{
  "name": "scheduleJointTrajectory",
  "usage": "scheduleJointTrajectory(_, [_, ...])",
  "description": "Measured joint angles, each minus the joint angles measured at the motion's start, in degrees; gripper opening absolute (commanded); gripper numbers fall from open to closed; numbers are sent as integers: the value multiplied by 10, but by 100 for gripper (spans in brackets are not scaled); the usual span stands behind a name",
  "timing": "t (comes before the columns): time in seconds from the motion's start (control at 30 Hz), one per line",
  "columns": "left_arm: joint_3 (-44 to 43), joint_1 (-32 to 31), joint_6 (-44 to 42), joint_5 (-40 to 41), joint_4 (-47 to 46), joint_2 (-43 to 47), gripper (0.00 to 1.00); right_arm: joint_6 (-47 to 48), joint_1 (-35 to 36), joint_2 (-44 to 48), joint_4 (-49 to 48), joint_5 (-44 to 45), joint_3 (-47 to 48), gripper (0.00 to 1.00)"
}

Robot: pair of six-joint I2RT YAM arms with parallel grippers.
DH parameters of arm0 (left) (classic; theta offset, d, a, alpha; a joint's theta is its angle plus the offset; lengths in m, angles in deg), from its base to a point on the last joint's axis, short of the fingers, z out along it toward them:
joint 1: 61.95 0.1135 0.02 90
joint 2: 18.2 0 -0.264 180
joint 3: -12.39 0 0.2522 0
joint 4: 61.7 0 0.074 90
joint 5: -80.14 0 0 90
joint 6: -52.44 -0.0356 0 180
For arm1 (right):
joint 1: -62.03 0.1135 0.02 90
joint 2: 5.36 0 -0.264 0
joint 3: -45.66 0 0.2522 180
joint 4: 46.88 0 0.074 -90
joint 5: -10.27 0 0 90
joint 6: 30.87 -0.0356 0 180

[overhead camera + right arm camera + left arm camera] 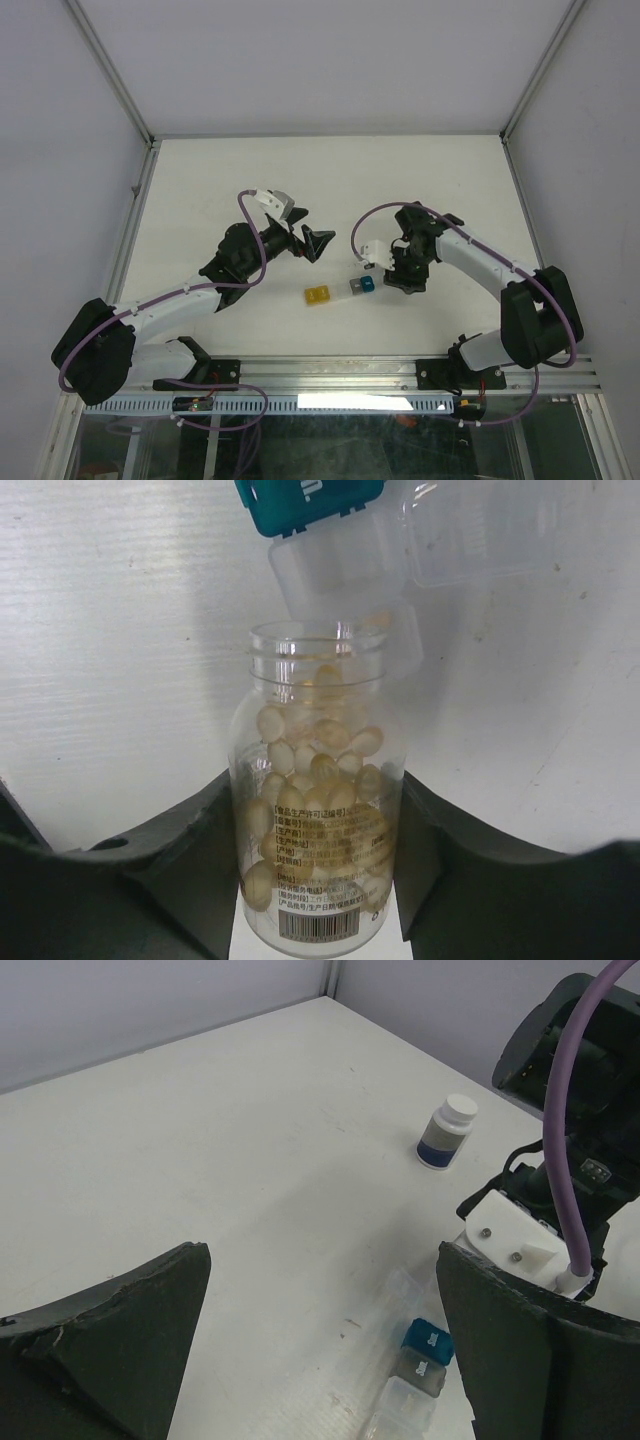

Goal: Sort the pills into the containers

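Clamped in the right gripper (320, 850), an uncapped vial (318, 670) of pills (320, 770) apparently touches clear containers (340, 580); left gripper (320, 1290) gapes empty.

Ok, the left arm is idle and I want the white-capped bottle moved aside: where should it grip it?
Probably the round body of the bottle, just under its white cap, coming in level from the side of the left gripper. It stands upright with bare table around it, and that body is its widest part.

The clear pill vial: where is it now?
Right wrist view: the vial sits clamped in the right gripper, mouth at the open clear compartment.
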Motion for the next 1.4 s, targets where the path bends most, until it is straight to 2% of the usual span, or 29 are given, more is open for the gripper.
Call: scheduleJointTrajectory(1.4, [0,0,0,0,0,0,99,1,12,-16,8,7,14,0])
